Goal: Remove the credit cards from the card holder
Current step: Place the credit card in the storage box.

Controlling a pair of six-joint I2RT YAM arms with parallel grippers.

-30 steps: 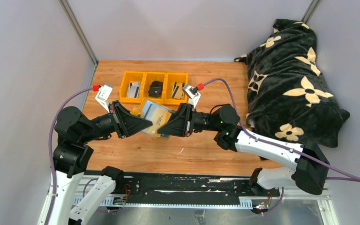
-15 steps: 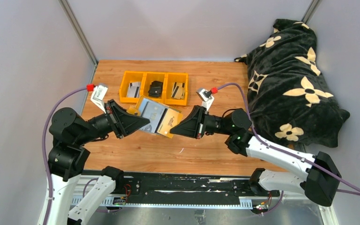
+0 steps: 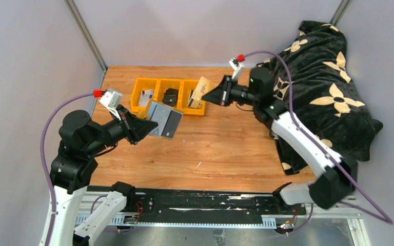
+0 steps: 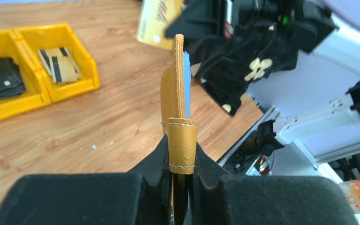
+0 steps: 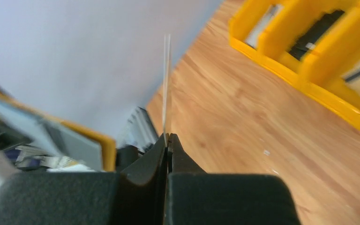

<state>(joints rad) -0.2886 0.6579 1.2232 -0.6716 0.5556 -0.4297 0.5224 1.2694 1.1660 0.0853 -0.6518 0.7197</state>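
A: Looking first at the edges. Seeing a wooden table (image 3: 225, 148) closed in by plain grey walls (image 3: 31, 61) at the left and the back. Crowded along its right edge by a black plush blanket with cream flowers (image 3: 318, 87).

B: Noting also a row of three yellow plastic bins (image 3: 169, 80) standing near the back left. Finding a broad stretch of bare wood in front of them and between the two arms.

A: Turning to the left gripper (image 3: 144, 124). Pinching, with a narrow gap, one stitched edge of the mustard-yellow folding card holder (image 3: 163, 121). Holding it unfolded just in front of the left and middle bins, grey-blue lining turned upward. Appearing edge-on in the left wrist view, gripped between both fingers (image 4: 157, 157).

B: Moving to the right gripper (image 3: 213, 96). Pressing both jaws together on the lower edge of a thin tan plastic credit card (image 3: 200, 91). Carrying it upright over the right-hand bin, well apart from the card holder.

A: Seeing pale striped cards (image 3: 146, 97) lying in the outer bins, and a loose pile of black cards in the middle one.
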